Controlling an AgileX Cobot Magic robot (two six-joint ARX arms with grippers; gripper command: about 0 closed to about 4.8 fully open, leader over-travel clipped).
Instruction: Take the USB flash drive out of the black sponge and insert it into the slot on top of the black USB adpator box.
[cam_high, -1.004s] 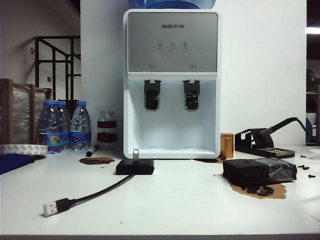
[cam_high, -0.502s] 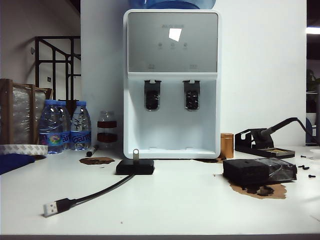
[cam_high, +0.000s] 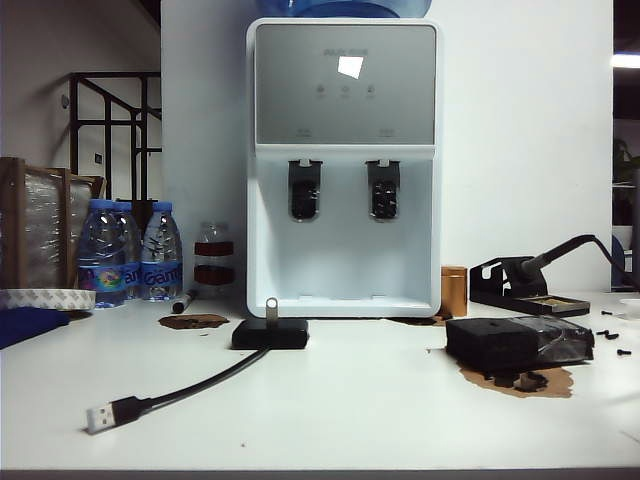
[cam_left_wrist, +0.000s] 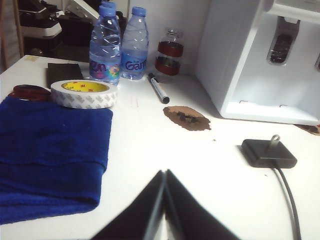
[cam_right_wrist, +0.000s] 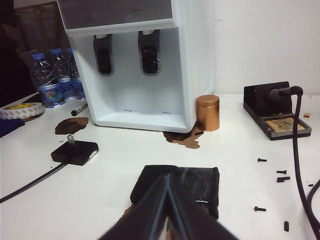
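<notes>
The USB flash drive (cam_high: 271, 308) is standing upright in the slot (cam_high: 271, 320) on top of the black USB adpator box (cam_high: 270, 333), its ring hole pointing up. The box is sitting on the white bench (cam_high: 340, 420) just in front of the water dispenser (cam_high: 344, 160), toward its left corner, and its cable (cam_high: 190, 385) is trailing toward the bench's front edge, ending in a silver plug (cam_high: 97, 418). The black sponge (cam_high: 505, 343) is lying well apart from the box, toward the right edge of the bench, with nothing sticking out of its top.

The left hand (cam_left_wrist: 165, 207) is hovering clenched and empty above the bench, near a blue cloth (cam_left_wrist: 50, 150). The right hand (cam_right_wrist: 167, 210) is hovering clenched and empty well back from the sponge, on its near side.
</notes>
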